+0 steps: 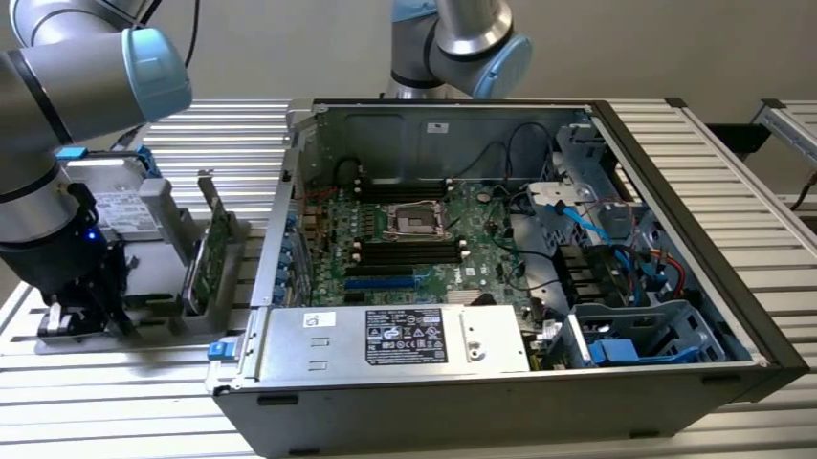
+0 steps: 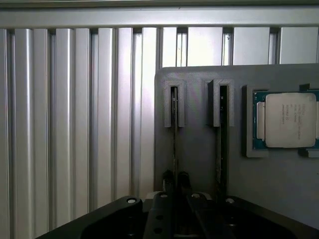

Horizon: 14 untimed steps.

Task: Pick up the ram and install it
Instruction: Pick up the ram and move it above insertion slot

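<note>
Just outside the open black metal computer case [image 1: 766, 356], on the exterior view's left, the black two-fingered gripper [image 2: 175, 180] is reaching down into a flat grey plastic parts holder [image 2: 199, 164]. Its jaws are narrowed to a slit and pinching the exposed edge of the thin dark green ram stick [image 2: 174, 139]. The ram stick is sitting on edge in its holder slot, so the pick-up is only beginning and seating it in the long black memory slots [image 1: 406, 251] inside the case is not yet done.

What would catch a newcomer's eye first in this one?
The open dark computer case with its green motherboard dominates the middle of the exterior view. At the exterior view's left, the black gripper sits low at a thin dark ram stick standing edgewise in a grey slotted holder.
</note>
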Each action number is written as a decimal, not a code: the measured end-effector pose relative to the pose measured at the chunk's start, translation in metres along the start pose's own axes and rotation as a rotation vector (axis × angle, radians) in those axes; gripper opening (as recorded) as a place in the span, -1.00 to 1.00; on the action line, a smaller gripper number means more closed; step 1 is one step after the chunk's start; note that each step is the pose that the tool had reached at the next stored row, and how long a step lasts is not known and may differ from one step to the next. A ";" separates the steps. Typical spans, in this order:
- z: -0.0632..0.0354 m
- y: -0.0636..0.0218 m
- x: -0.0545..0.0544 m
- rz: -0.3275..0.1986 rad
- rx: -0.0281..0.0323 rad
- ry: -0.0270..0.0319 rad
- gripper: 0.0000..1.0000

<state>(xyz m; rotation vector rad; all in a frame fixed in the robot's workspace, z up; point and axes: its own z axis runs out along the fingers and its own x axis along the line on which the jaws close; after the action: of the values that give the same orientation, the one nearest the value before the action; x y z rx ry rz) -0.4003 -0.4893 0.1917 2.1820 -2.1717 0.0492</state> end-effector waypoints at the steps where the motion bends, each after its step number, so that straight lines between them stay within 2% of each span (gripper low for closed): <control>1: 0.0000 0.0000 0.000 0.000 0.0000 0.0000 -0.71; 7: -0.0003 0.0000 0.000 0.000 0.0003 -0.0003 -0.71; 14: -0.0076 0.0002 0.001 0.000 -0.0001 -0.0020 -0.71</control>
<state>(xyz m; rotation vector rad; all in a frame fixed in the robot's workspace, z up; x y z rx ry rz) -0.4003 -0.4893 0.1993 2.1830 -2.1726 0.0469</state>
